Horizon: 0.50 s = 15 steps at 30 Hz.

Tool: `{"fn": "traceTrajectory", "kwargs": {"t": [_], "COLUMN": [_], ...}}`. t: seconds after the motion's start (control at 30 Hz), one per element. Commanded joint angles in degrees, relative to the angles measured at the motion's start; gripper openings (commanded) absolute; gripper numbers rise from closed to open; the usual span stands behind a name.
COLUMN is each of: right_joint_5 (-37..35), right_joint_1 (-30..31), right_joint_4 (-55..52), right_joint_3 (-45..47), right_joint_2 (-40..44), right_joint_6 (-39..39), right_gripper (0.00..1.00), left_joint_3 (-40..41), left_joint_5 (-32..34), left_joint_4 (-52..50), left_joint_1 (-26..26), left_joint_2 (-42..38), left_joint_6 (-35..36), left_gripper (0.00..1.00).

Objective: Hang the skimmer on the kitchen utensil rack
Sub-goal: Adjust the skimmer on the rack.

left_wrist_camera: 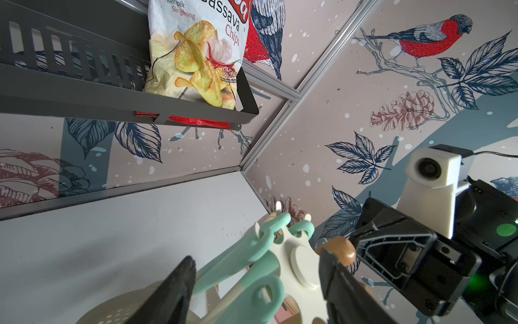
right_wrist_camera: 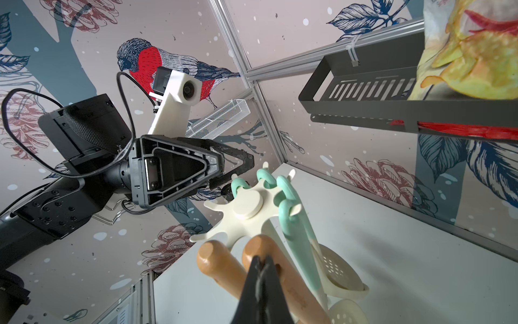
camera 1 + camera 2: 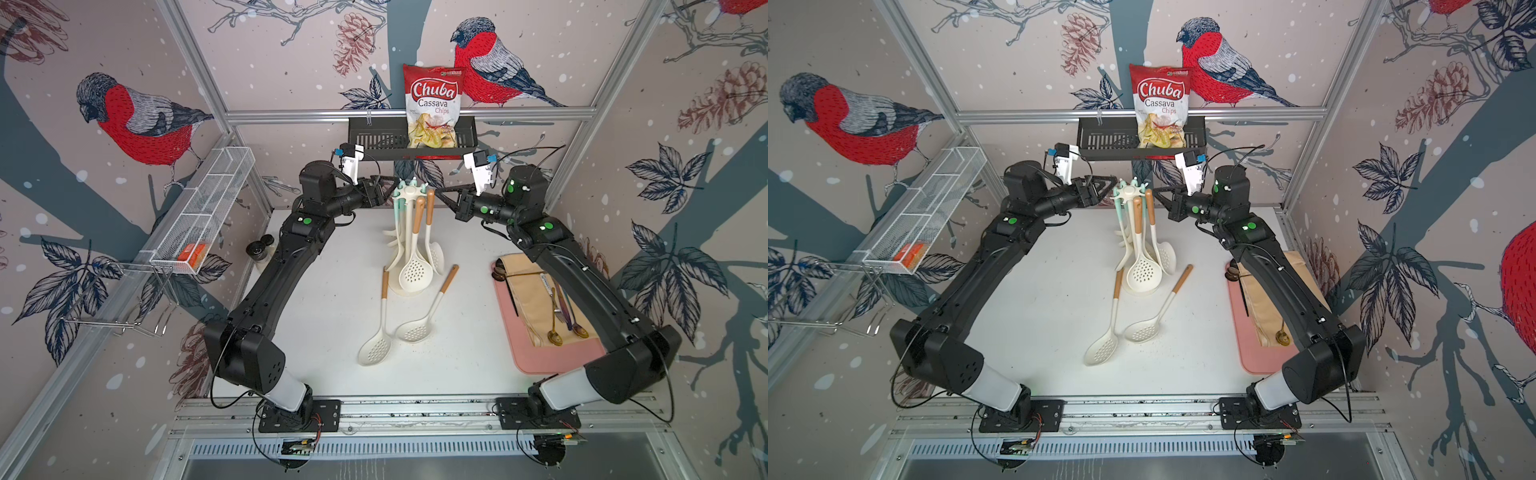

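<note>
In both top views the kitchen utensil rack [image 3: 409, 192] [image 3: 1128, 192] stands upright on the white worktop [image 3: 324, 324], and both arms reach in at the height of its star-shaped top. The left gripper [image 3: 388, 189] [image 3: 1106, 189] is at the robot's left of the star, with its fingers apart. The right gripper [image 3: 437, 192] [image 3: 1155, 190] comes to a single dark point at the opposite side of the star. That point is just beside the top of the skimmer [image 3: 430, 205] [image 3: 1150, 214], which hangs from the rack by its wooden handle. From here I cannot tell whether the point touches the handle.

In the left wrist view, the left gripper [image 1: 255, 256] has its fingers [image 1: 173, 291] spread wide. The rack's star hub [image 1: 302, 263] and the mint-green handles hooked on it lie between them. Nothing is clamped. A brown wooden handle end [image 1: 340, 251] sits just beside one finger, but I cannot tell which utensil it belongs to.

In the right wrist view, the right gripper [image 2: 262, 280] has its fingers [image 2: 252, 294] pressed flat together with nothing between them. Their tip overlaps the skimmer's rounded handle end [image 2: 259, 246], which hangs just under an arm of the rack's star [image 2: 248, 207]. Contact cannot be told.
</note>
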<state>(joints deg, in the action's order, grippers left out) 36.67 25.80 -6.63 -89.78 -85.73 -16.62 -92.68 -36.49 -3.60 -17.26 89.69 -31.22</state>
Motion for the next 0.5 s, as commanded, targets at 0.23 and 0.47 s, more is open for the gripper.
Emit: {"fn": "traceTrajectory", "kwargs": {"t": [0.23, 0.47], "right_joint_5": [-0.7, -5.6], "right_joint_1": [2.9, 2.55], "right_joint_4": [-2.96, -2.33], "right_joint_3": [-3.24, -0.76], "right_joint_2": [-2.88, 0.28], "right_joint_6": [2.58, 2.47], "right_gripper": [0.0, 0.14], "left_joint_3": [2.08, 3.05], "left_joint_5": [-4.3, -2.36], "left_joint_4": [5.76, 5.28], "left_joint_1": [-0.97, -0.98], "left_joint_2": [0.06, -0.98], "left_joint_6": [-1.08, -0.29], "left_gripper": [0.52, 0.76]}}
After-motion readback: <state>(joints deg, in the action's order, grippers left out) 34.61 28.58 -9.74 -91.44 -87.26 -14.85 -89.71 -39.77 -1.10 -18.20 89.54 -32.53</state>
